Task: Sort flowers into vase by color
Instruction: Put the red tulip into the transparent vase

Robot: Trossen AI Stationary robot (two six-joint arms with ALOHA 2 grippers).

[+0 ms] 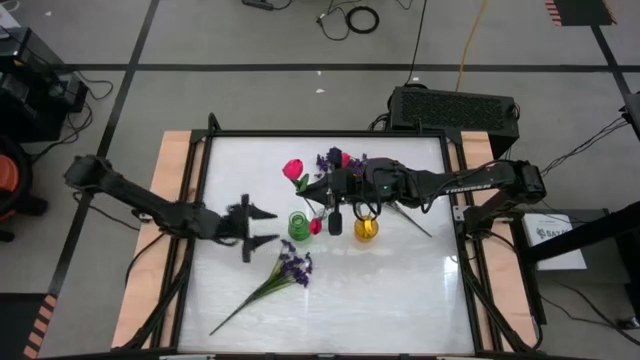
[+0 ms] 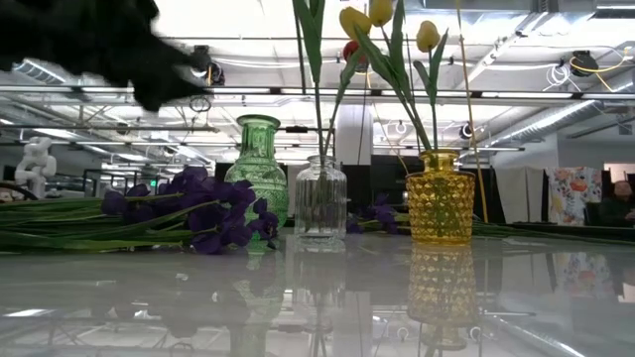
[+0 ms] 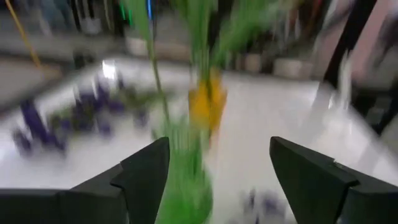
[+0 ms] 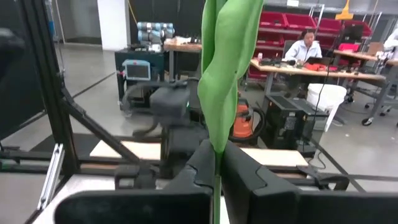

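— High view first: what has the right gripper (image 1: 333, 186) got?

— Its fingers are closed tight on a thin green stem (image 1: 327, 203), right over the clear vase (image 1: 335, 222). A pink tulip (image 1: 293, 169) lies just off to its side, with some purple flowers (image 1: 331, 160) beside it. The left gripper (image 1: 262, 226) hangs with its fingers spread and nothing between them, next to the green vase (image 1: 298, 226), and a loose purple sprig (image 1: 294, 267) lies on the white table (image 1: 400, 290) just below it.

— And the low view?

— Three little vases in a row, and yellow tulips (image 2: 382, 20) already standing in the yellow vase (image 2: 440, 197). The stems tower over the vases, so I'd guess they tip easily.

— Left wrist view?

— Blurred, but the two fingers (image 3: 146, 171) stand wide apart with the green vase ahead of them, nothing held.

— Right wrist view?

— The fingers (image 4: 202, 163) pinch the stem below a long leaf (image 4: 227, 68). These look light and bendy, probably plastic, so I'd hold low on the bare stem, never by the bloom, or it'll flop about.
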